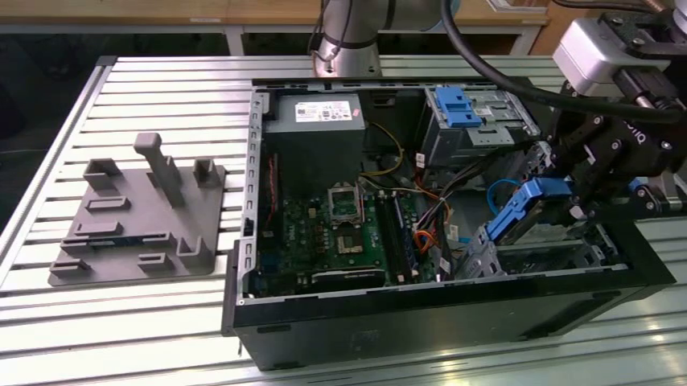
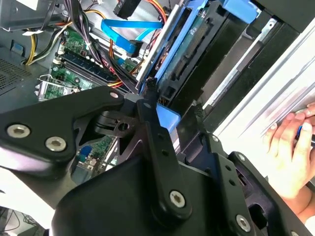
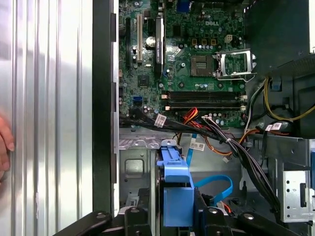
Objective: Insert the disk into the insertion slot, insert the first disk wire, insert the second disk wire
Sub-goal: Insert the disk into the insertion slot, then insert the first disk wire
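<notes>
Disk (image 1: 523, 213), gripped tilted by the gripper (image 1: 569, 203), hangs over the insertion slot (image 1: 553, 256); loose cables (image 3: 235, 149) crowd alongside.

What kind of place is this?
Probably a robotics lab workbench: an open computer case lies on a slatted metal table, the arm's pincer holds the disk inside it, and a grey fixture plate sits alongside.

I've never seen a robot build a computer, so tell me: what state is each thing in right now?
gripper: shut on the disk.
disk: held tilted, lower end at the metal cage, not seated.
metal cage: no disk seated in it yet.
computer case: side open, insides exposed.
blue cable: lying loose in the case.
hand: resting on the table.
</notes>
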Available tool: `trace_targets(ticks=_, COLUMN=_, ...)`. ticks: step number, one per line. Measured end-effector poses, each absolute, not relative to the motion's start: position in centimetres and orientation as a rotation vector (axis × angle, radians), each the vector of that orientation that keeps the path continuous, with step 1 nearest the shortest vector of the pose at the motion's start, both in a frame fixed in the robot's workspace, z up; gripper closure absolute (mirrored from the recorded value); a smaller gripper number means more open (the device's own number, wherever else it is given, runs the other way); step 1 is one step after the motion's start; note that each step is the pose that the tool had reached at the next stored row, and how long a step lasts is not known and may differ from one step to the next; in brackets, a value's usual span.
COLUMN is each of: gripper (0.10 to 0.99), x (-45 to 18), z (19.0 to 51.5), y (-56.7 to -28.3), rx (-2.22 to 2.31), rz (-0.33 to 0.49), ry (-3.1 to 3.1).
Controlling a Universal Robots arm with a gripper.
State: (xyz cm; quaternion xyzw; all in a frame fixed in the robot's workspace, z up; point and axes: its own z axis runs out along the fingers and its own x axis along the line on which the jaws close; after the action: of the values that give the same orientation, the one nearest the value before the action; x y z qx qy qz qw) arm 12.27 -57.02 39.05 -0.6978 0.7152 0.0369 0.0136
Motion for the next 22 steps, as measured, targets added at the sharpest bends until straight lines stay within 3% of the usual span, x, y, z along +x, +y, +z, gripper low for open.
trace_targets(ticks=8, gripper=0.643, x=12.26, z=39.05, y=-57.01, rx=-2.174, rz=0.115, ry=2.228)
trace_targets(ticks=11, gripper=0.522, x=12.26, z=39.05, y=-57.00, rx=-2.174, rz=0.115, ry=2.228)
trace_targets(ticks=22, gripper=0.522, x=12.26, z=39.04, y=-56.98, rx=-2.173, rz=0.115, ry=2.228)
